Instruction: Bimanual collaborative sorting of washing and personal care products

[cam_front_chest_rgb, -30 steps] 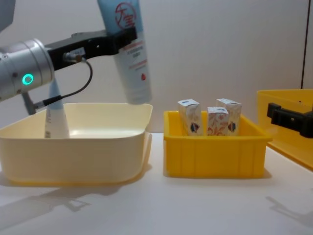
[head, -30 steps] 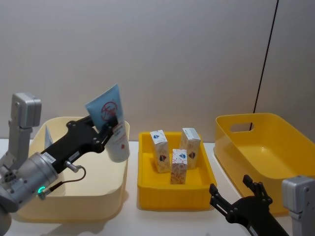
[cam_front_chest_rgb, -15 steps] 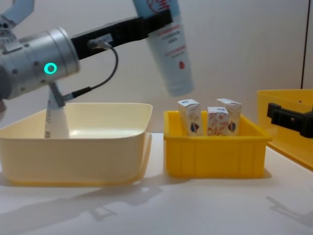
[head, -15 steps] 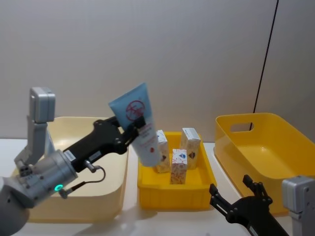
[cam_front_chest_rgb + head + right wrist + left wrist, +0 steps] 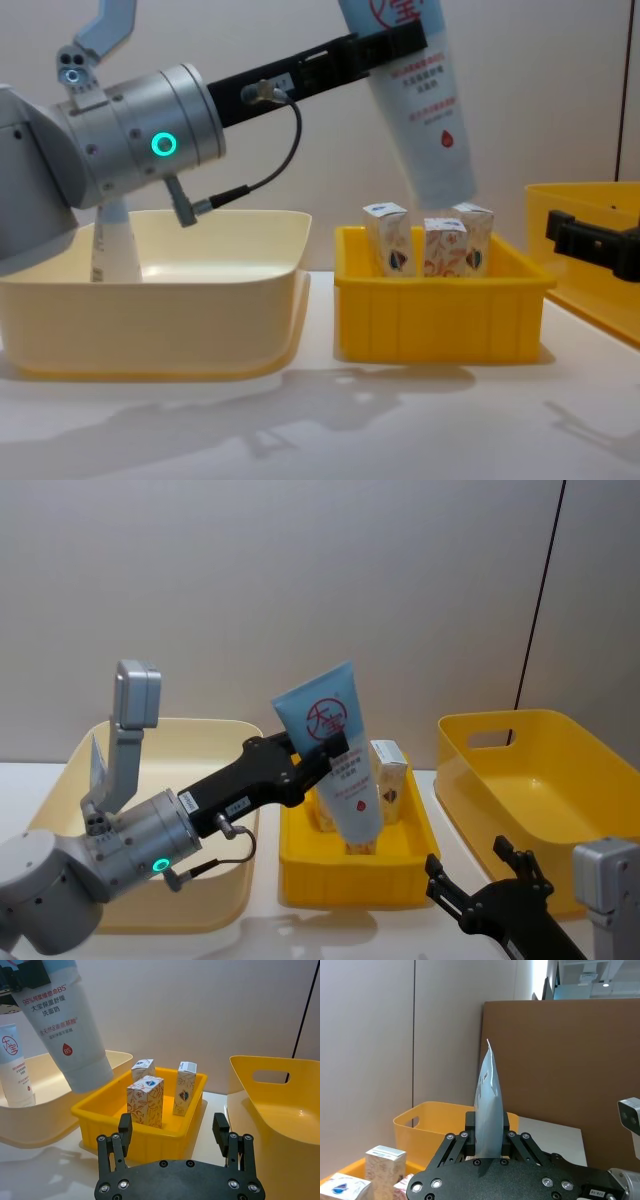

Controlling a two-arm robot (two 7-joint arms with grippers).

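Observation:
My left gripper point(image 5: 322, 750) is shut on a pale blue-white squeeze tube point(image 5: 336, 763) with red lettering, held cap-down above the small yellow bin point(image 5: 352, 879). From the chest the tube point(image 5: 424, 108) hangs just over the white cartons point(image 5: 444, 245) standing in that bin. The left wrist view has the tube point(image 5: 487, 1102) edge-on between the jaws. A second tube point(image 5: 110, 246) stands in the cream bin point(image 5: 150, 320). My right gripper point(image 5: 172, 1132) stays open and empty, low at the front right, facing the cartons point(image 5: 146, 1100).
A large yellow bin point(image 5: 540, 790) with a handle slot stands empty at the right. The three bins sit in a row on a white table point(image 5: 320, 420), with a plain wall behind. Bare table lies in front of the bins.
My left arm has swung the held tube to the right, from above the cream bin's right edge to above the small yellow bin. The right gripper has not moved.

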